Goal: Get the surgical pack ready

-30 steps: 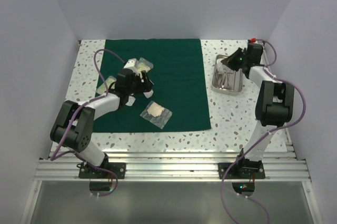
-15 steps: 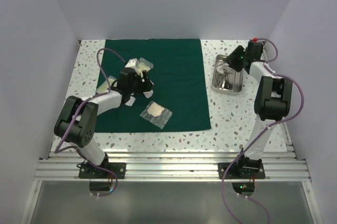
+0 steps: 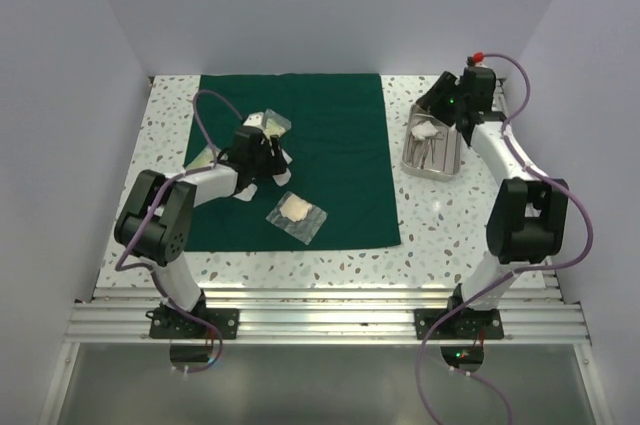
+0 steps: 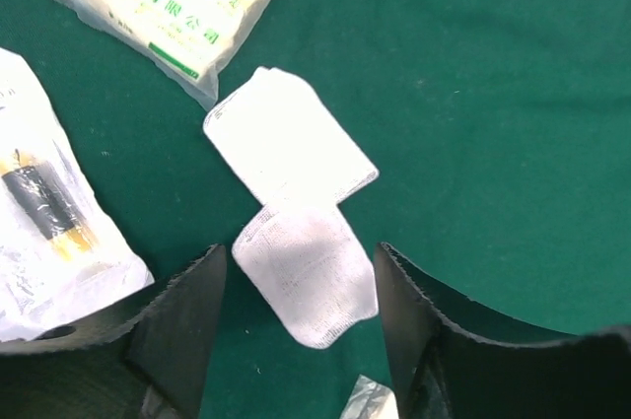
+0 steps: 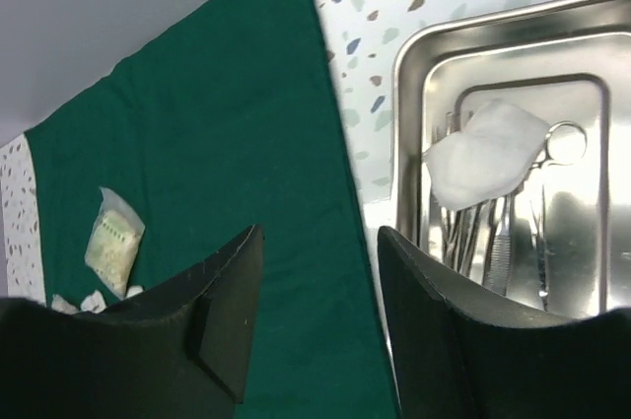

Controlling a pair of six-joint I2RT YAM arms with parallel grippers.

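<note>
Green cloth [image 4: 493, 94] on the speckled counter [image 3: 440, 215] bears a limp, featherlight gauze square [image 4: 308, 286] lying between the left jaws — spread wide, empty — likely best pinched mid-pad; right jaws gape empty, the steel tray [image 5: 409, 123] just beyond them.

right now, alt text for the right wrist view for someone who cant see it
A steel tray holds thin instruments with a white gauze pad lying on them, seen past the open, empty right gripper. Beside the tray lies a dark green cloth with a small pouch.
</note>
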